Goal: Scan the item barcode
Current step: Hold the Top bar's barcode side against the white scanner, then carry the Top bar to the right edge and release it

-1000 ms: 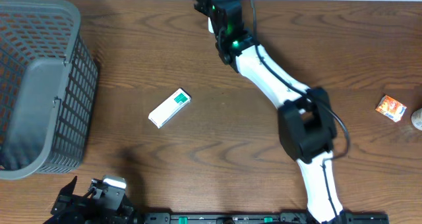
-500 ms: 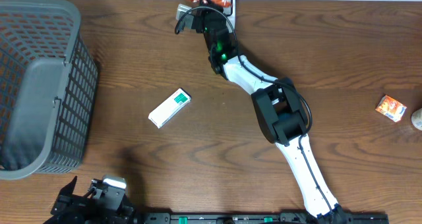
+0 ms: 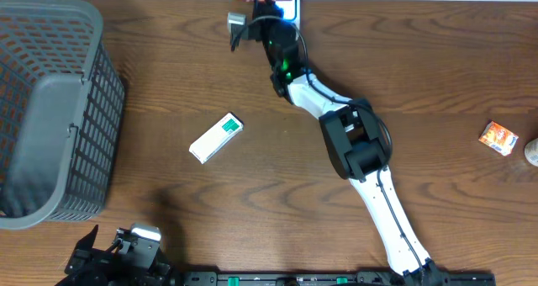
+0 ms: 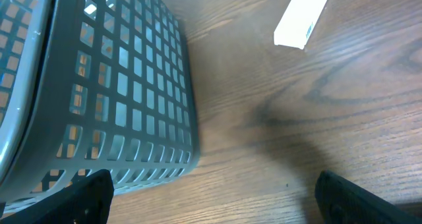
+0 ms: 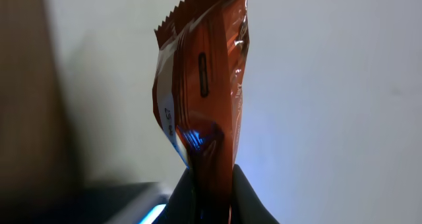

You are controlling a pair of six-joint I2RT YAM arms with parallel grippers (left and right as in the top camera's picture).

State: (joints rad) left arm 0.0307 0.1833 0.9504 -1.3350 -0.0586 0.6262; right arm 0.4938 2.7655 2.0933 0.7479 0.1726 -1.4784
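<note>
One orange packet; lower end hidden between pinching right gripper

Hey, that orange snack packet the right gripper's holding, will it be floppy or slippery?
Likely floppy and light: the orange snack packet is thin film with a serrated top. Its glossy wrap looks slippery, so it could slide in the right gripper.

Blurred, unreadable print on orange packet. Cropped left: grey basket. Cropped right: unidentifiable pale thing.
</note>
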